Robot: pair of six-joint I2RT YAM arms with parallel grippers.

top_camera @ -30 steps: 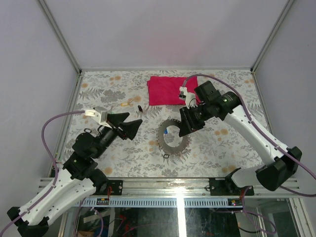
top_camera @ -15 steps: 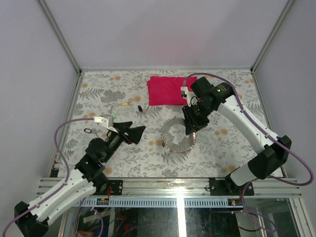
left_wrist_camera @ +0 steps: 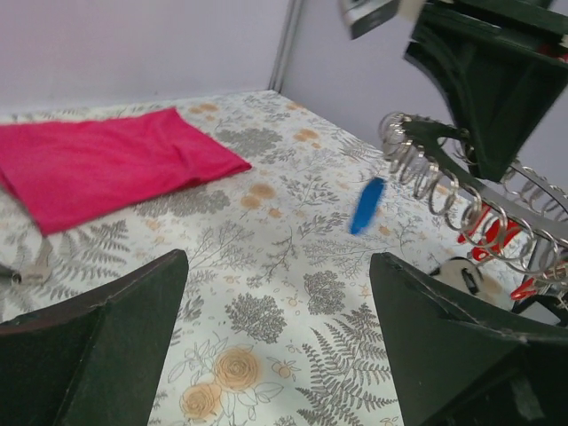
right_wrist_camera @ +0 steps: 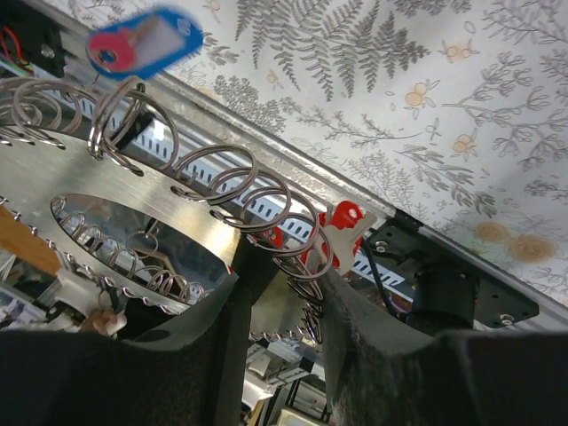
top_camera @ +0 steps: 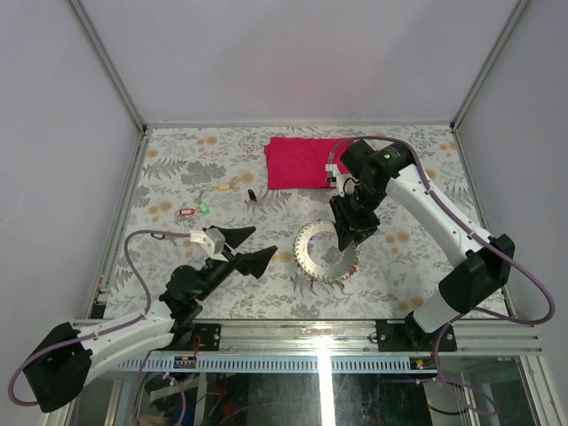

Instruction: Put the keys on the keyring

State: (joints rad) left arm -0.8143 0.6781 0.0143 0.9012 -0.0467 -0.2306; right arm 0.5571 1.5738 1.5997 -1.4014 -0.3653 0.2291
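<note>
Surface: a table [top_camera: 177, 169] covered edge to edge in a pale print of grey ferns and orange blossoms, flat and matt in all my views.
Room: plain pale walls [top_camera: 284, 53] on three sides, with aluminium posts [top_camera: 108, 64] rising from the far corners.
Near edge: a metal rail [top_camera: 302, 330] carries both arm bases.
Red cloth [top_camera: 302, 162]: folded and lying flat at the far middle of the table.
Keyring [top_camera: 312, 269]: near the table's centre and tilted, its rim lined with wire loops. I cannot tell whether its near edge touches the print.
Right gripper [top_camera: 348, 232]: closed on the keyring's right rim. My right wrist view shows the two pads pinching the metal plate.
Blue-tagged key [right_wrist_camera: 146, 40]: hangs from one loop of the keyring, slightly blurred.
Red tags [right_wrist_camera: 342, 222]: sit among the loops just beside the right fingers.
Loose keys: the red key [top_camera: 185, 212] and the green key [top_camera: 202, 209] lie side by side at the left. The yellow key [top_camera: 224, 187] and the black key [top_camera: 252, 194] lie farther back, near the cloth.
Left gripper [top_camera: 264, 240]: fingers spread wide with nothing between them, well above the table just left of the keyring.
</note>
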